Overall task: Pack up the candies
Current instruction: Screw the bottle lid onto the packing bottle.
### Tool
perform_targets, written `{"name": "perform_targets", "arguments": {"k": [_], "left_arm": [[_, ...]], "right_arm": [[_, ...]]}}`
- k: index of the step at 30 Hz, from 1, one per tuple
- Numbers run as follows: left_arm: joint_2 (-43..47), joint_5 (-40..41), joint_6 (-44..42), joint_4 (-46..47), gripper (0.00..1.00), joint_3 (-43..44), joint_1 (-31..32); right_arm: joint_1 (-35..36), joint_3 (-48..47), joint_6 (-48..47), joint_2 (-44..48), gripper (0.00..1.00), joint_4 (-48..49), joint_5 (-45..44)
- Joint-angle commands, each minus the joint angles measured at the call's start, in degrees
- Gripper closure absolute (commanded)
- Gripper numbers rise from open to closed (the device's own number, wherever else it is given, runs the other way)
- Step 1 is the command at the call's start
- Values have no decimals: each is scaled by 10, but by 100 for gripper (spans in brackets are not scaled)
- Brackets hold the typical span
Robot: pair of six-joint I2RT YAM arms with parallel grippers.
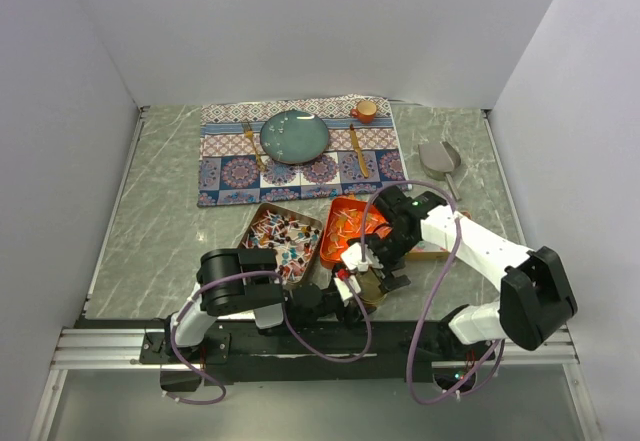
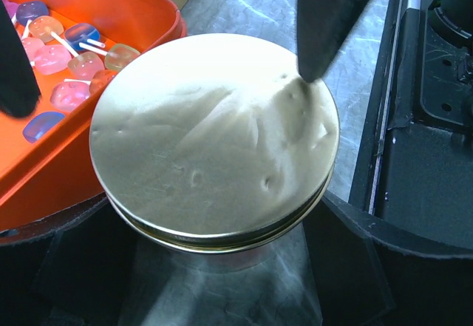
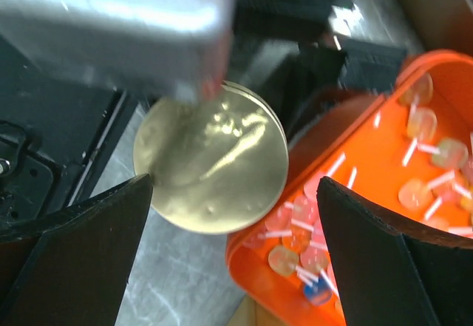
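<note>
Pastel candies (image 2: 59,52) on short white sticks lie in an orange tray (image 1: 350,223), also seen in the right wrist view as candies (image 3: 421,163). Red-white-blue candies (image 1: 283,236) fill a metal tray beside it. A jar with a round gold lid (image 2: 214,137) stands on the table just in front of the orange tray. My left gripper (image 2: 218,259) has a jaw on each side of the jar, shut on it below the lid. My right gripper (image 3: 235,185) hangs open above the lid (image 3: 214,163), and its dark fingers (image 2: 325,23) straddle the lid without touching.
A silver scoop (image 1: 440,158) lies at the right. At the back, a patterned placemat (image 1: 300,156) carries a teal plate (image 1: 295,136), a small cup (image 1: 366,111) and cutlery. A tan box (image 1: 432,251) sits under the right arm. Both arms crowd the near edge.
</note>
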State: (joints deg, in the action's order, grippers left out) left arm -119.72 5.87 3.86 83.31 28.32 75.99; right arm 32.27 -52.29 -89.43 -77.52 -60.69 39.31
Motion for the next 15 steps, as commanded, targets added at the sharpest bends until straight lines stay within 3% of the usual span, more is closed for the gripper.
{"name": "perform_targets", "arguments": {"k": [1, 15], "left_arm": [[-24, -3, 1, -82, 99, -18, 10], [-27, 12, 12, -112, 99, -9, 12]], "right_arm": [[17, -14, -26, -8, 0, -26, 32], [25, 68, -6, 25, 0, -15, -38]]}}
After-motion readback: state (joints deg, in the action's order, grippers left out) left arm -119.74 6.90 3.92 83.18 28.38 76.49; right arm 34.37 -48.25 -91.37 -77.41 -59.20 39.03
